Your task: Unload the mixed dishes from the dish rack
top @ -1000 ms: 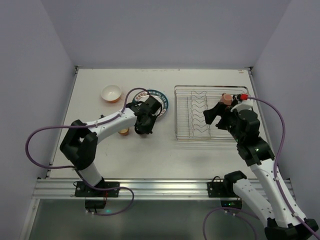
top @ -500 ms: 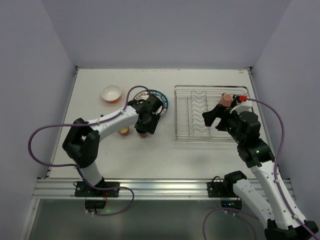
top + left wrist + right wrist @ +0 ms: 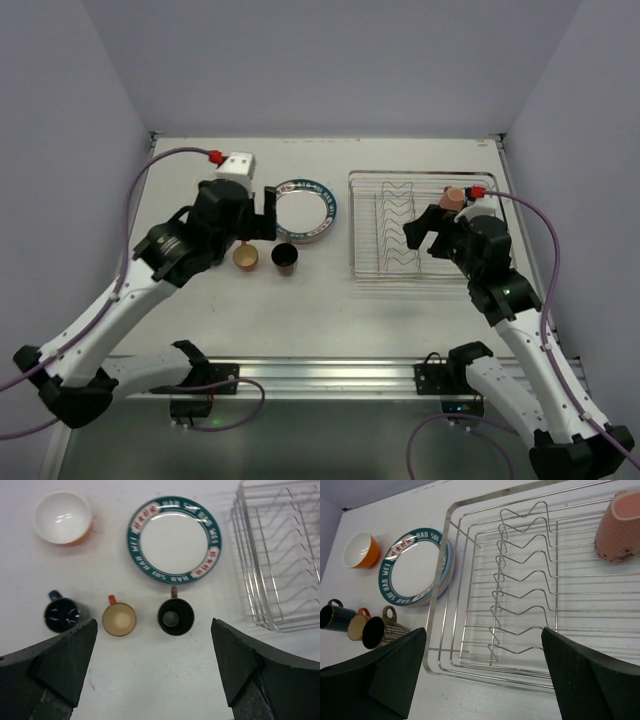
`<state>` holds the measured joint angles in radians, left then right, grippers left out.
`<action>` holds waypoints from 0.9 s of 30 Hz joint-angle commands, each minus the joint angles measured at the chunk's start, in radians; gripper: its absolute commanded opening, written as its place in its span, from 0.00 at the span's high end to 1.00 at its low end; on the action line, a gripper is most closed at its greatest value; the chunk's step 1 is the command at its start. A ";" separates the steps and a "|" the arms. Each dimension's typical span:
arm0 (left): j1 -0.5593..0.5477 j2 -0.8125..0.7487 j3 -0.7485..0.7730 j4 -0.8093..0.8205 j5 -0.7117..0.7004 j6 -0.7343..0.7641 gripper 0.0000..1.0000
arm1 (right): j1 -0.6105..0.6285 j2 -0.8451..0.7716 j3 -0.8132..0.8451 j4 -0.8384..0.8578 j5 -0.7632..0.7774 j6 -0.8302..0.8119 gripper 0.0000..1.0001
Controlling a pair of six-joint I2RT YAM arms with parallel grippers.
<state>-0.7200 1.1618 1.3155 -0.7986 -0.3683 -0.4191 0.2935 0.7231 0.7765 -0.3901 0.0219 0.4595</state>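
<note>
The dish rack stands on the right of the table, with one pink mug upside down in its far right corner. To its left lies a stack of plates, a green-rimmed white one on top. In front of the stack stand a dark striped mug, an orange mug and a dark blue mug. The orange bowl sits far left. My left gripper hangs open high above the mugs. My right gripper is open over the rack.
White walls close in the table on the left, back and right. The metal rail with both arm bases runs along the near edge. Purple cables loop from both arms.
My left gripper opened and let go of the dark striped mug, then rose and drew back to the left. The mug now stands beside the orange one. The right arm barely moved.
</note>
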 commanded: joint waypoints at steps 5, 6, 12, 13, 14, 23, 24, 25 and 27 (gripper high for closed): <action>0.232 -0.128 -0.182 -0.078 -0.382 -0.077 0.00 | -0.086 0.151 0.038 0.056 0.191 0.042 0.01; 0.267 -0.160 -0.220 -0.029 -0.313 -0.063 0.00 | -0.123 0.183 0.049 0.059 0.124 0.050 0.01; 0.456 -0.303 -0.384 0.145 -0.169 -0.014 0.00 | -0.257 0.490 0.210 0.063 0.212 0.073 0.01; 0.456 -0.312 -0.386 0.150 -0.152 -0.007 0.00 | -0.257 0.530 0.237 0.057 0.274 0.071 0.01; 0.456 -0.317 -0.395 0.154 -0.143 -0.003 0.00 | -0.258 0.571 0.294 0.053 0.286 0.044 0.01; 0.455 -0.375 -0.440 0.214 0.055 0.042 0.00 | -0.286 0.906 0.596 -0.053 0.329 -0.114 0.01; 0.455 -0.373 -0.446 0.216 0.071 0.042 0.00 | -0.287 0.929 0.621 -0.073 0.328 -0.113 0.02; 0.452 -0.375 -0.447 0.219 0.083 0.046 0.00 | -0.289 0.947 0.659 -0.087 0.320 -0.119 0.03; 0.453 -0.382 -0.450 0.226 0.107 0.052 0.00 | -0.287 0.995 0.684 -0.116 0.290 -0.119 0.05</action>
<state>-0.2703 0.7898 0.8742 -0.6319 -0.3397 -0.3996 0.0113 1.6752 1.3842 -0.4477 0.3130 0.3794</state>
